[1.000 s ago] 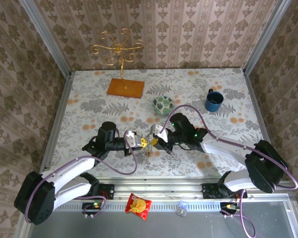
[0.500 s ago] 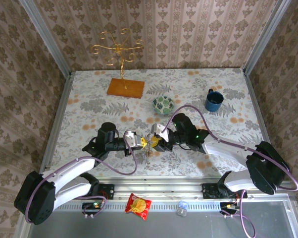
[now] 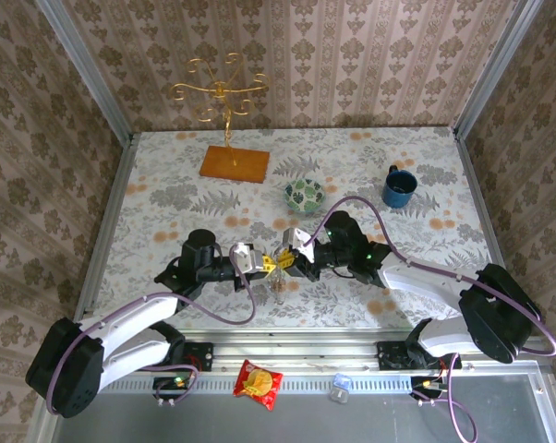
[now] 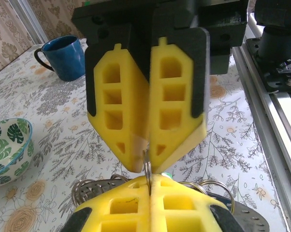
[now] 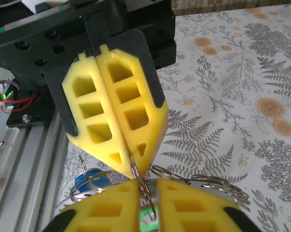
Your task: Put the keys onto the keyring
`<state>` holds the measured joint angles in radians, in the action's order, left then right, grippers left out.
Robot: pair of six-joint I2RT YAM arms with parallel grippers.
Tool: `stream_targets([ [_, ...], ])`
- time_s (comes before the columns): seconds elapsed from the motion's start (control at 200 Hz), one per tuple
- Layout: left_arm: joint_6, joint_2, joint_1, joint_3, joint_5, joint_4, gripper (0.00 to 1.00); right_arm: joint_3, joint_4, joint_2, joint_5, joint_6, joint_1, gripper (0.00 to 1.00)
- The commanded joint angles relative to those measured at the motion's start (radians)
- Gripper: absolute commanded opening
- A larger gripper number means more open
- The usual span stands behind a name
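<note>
at the near edge, a crinkled red-and-yellow snack packet (image 3: 258, 383) lies beside the grey metal rail (image 3: 352, 358) that carries the two arm bases.

just beyond, over the near middle of the counter (image 3: 158, 198), the two hands meet tip to tip. the left hand (image 3: 267, 266) reaches in from the left. its yellow foam pads, cut with squarish holes, are pressed flat together and pinch the thin wire of the keyring (image 5: 136, 170) at their very tip. the right hand (image 3: 285, 261) reaches in from the right. its matching pads are set to a narrow slit, with the same wire caught in it.

the keyring is a bunch of thin, shiny wire loops between and below the two hands. how many loops there are, and whether they touch the counter, is hard to make out. under it, the blue key (image 5: 93, 181) shows a round plastic head left of the pads. the green key (image 5: 146, 218) is mostly hidden between the right hand's pads and cut off by the picture edge. the metal blades cannot be made out.

farther back, right of centre, sits a small round bowl (image 3: 304, 196) patterned with green leaves. farther right stands a glossy dark blue mug (image 3: 399, 188). at the far left of centre, a flat orange-brown board (image 3: 250, 166) carries a thin gold wire stand (image 3: 221, 92) with curled arms.

the counter is pale, printed with grey ferns and orange blooms. beige damask wallpaper covers the walls (image 3: 370, 55) on three sides.
</note>
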<state>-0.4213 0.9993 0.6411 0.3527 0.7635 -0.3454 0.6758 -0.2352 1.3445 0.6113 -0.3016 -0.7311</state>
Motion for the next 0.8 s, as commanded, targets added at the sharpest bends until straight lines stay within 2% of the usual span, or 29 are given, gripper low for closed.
stream_targets([
  [0.0,0.02,-0.002,0.006,-0.009,0.026,-0.043,0.0,0.014,-0.026,0.014,0.028,0.006,-0.002,0.05],
  [0.035,0.022,-0.005,0.006,-0.008,0.01,-0.041,0.0,0.015,-0.025,0.013,0.03,0.005,-0.002,0.0],
  [0.09,0.026,-0.015,0.008,-0.008,-0.028,-0.032,0.0,0.018,-0.013,0.007,0.024,-0.001,-0.001,0.0],
  [0.115,0.023,-0.022,0.009,-0.007,-0.045,-0.02,0.06,0.02,-0.004,0.003,0.019,-0.006,-0.002,0.0],
  [0.135,0.017,-0.027,0.009,-0.007,-0.057,-0.008,0.15,0.024,0.01,-0.002,0.009,-0.012,-0.001,0.0],
  [0.175,0.002,-0.039,0.012,-0.002,-0.079,0.023,0.24,0.033,0.039,-0.01,-0.008,-0.024,-0.003,0.0],
  [0.25,-0.033,-0.057,0.02,0.017,-0.113,0.097,0.29,0.056,0.116,-0.017,-0.035,-0.069,-0.015,0.0],
  [0.45,-0.117,-0.048,0.029,0.095,-0.111,0.257,0.23,0.132,0.287,-0.012,-0.099,-0.179,-0.054,0.0],
  [0.575,-0.157,-0.022,0.035,0.131,-0.096,0.304,0.17,0.184,0.375,-0.001,-0.13,-0.24,-0.079,0.0],
  [0.725,-0.199,0.016,0.042,0.175,-0.074,0.359,0.14,0.245,0.438,0.018,-0.152,-0.288,-0.104,0.0],
  [0.795,-0.209,0.024,0.048,0.189,-0.075,0.37,0.06,0.274,0.466,0.028,-0.158,-0.305,-0.116,0.0],
])
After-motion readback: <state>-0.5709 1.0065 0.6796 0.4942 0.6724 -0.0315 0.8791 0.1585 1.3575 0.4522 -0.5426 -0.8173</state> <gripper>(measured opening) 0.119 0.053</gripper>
